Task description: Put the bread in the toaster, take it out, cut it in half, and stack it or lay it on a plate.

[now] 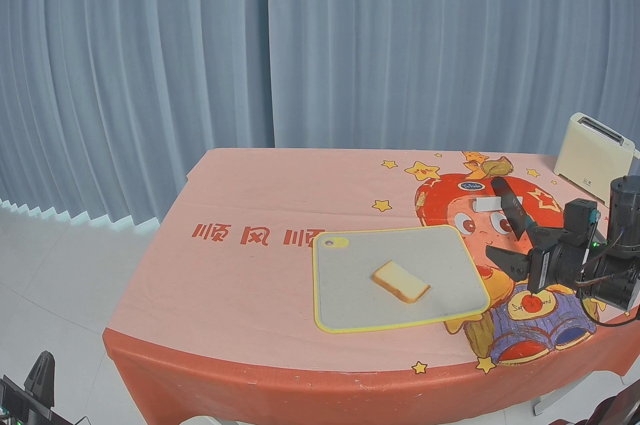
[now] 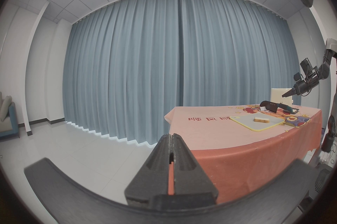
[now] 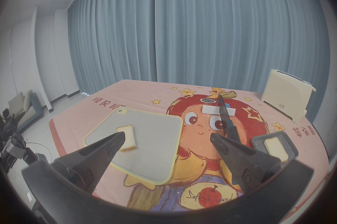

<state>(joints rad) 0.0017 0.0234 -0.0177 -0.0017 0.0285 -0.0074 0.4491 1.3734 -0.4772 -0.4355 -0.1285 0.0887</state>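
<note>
Right wrist view, gripper (image 3: 166, 136) spread, apparently aloft

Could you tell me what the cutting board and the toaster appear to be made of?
Cutting board: likely plastic, matte grey face with a moulded yellow rim. Toaster: smooth cream shell, plastic or painted metal; cannot tell which.

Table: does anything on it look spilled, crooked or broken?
Nothing stands out. The bread lies flat on the cutting board, the knife is propped upright beside the board, and the toaster stands upright at the far corner of the table.
</note>
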